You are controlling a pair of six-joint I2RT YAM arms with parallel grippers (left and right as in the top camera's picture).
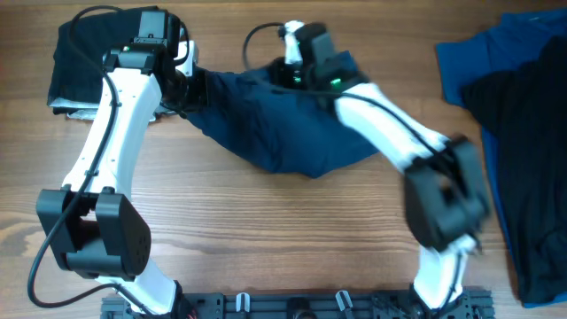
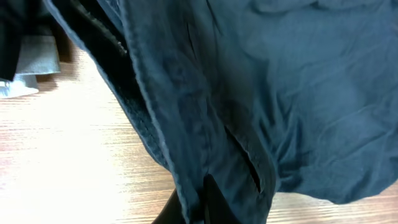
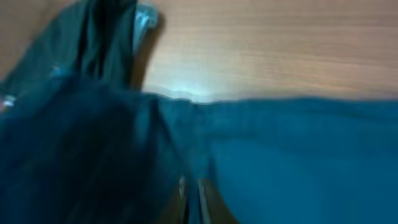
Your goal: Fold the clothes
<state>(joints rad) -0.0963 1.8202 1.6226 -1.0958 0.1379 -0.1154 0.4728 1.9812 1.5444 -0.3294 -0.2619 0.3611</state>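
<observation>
A light-brown wooden counter (image 1: 266, 230) with darker grain streaks running lengthwise fills the whole background, brightly lit, with a pale patch of glare (image 3: 186, 93) in the right wrist view and a washed-out sheen at lower left in the left wrist view.

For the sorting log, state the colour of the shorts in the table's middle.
Dark navy blue; the shorts show best overhead.

Robotics lab: two arms (image 1: 120, 124) over wooden table (image 1: 266, 230).

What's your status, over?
Left gripper shut on navy shorts, right gripper shut and empty. Shorts hanging from left gripper. Dark folded pile beside left gripper; blue garment, black garment far right.
</observation>
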